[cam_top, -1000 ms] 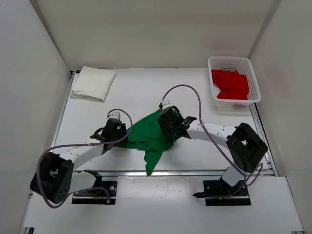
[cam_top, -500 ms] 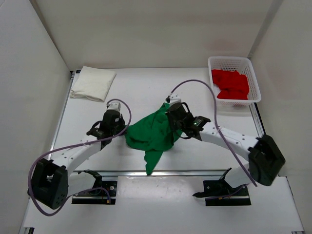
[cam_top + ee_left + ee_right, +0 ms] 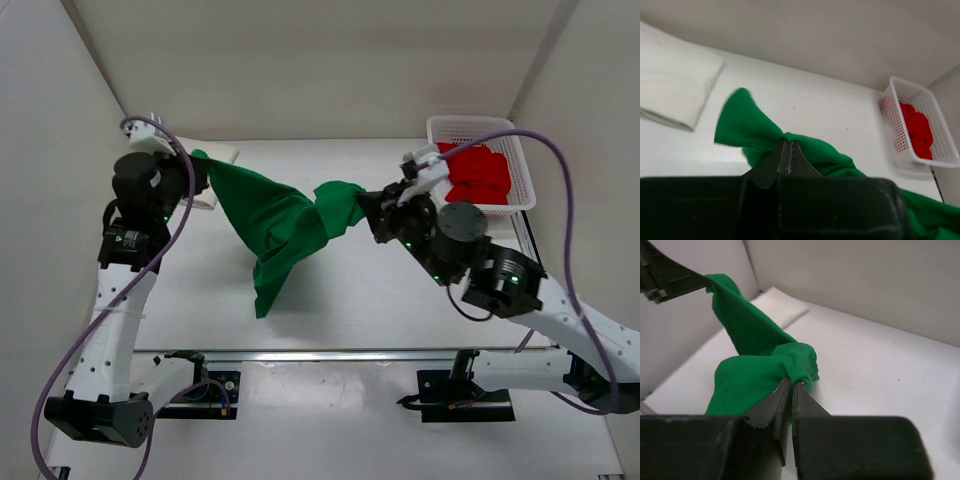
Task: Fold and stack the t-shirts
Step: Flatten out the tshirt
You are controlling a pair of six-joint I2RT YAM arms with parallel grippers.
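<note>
Left fingers (image 3: 767, 167) and right fingers (image 3: 769, 405) both pinch the bright green cloth t-shirt (image 3: 275, 225), hung twisted above the white counter (image 3: 400, 310); best draw it taut evenly before laying it flat.

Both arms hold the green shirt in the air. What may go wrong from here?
The left gripper and right gripper each pinch only a small bunch of the green t-shirt, so it may slip out. The cloth hangs twisted between them and may land crumpled, not flat.
</note>
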